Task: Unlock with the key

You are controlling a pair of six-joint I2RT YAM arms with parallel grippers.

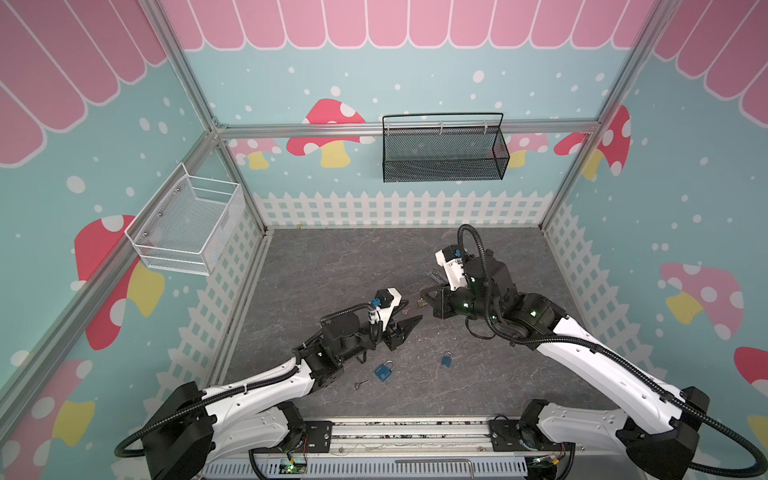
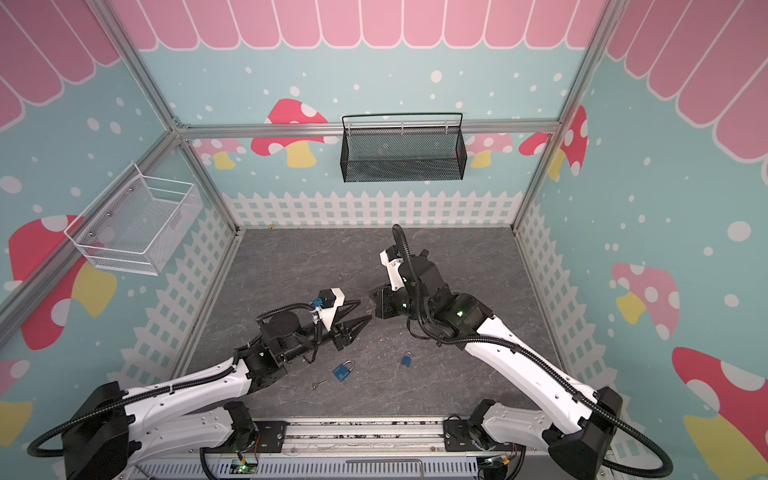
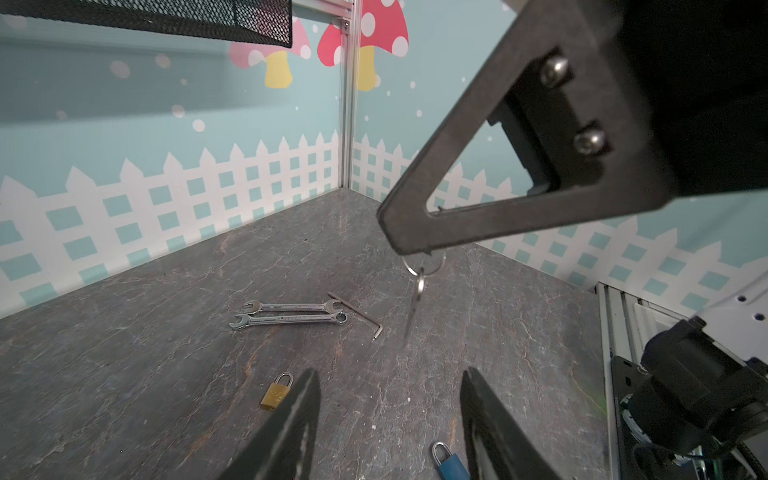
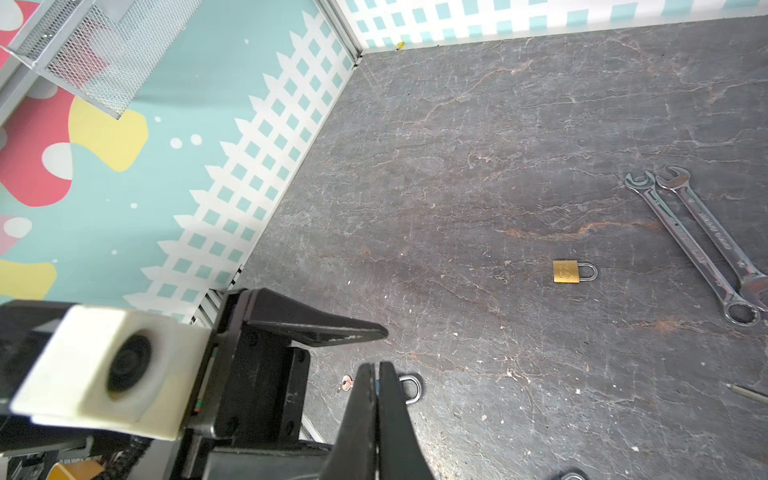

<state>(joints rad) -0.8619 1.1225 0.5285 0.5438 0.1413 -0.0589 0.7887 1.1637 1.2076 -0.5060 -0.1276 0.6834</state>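
I'm working in a lab robot cell: aluminium extrusion frame (image 1: 291, 129), walls (image 1: 415, 83) printed with mushrooms (image 1: 332, 110) and picket fence (image 1: 399, 210), black mesh basket (image 1: 442, 153) and white mesh basket (image 1: 187, 226) hung up, left arm (image 1: 257, 390) and right arm (image 1: 602, 365) mounted beside a slate-look worktop (image 1: 332, 266).

No legible text anywhere. Body of small brass padlock (image 4: 566, 272): faint engraved marks, too small to read. Shanks of two chrome-steel combination wrenches (image 4: 715, 232): stamped lettering, blurred in both wrist views, unreadable
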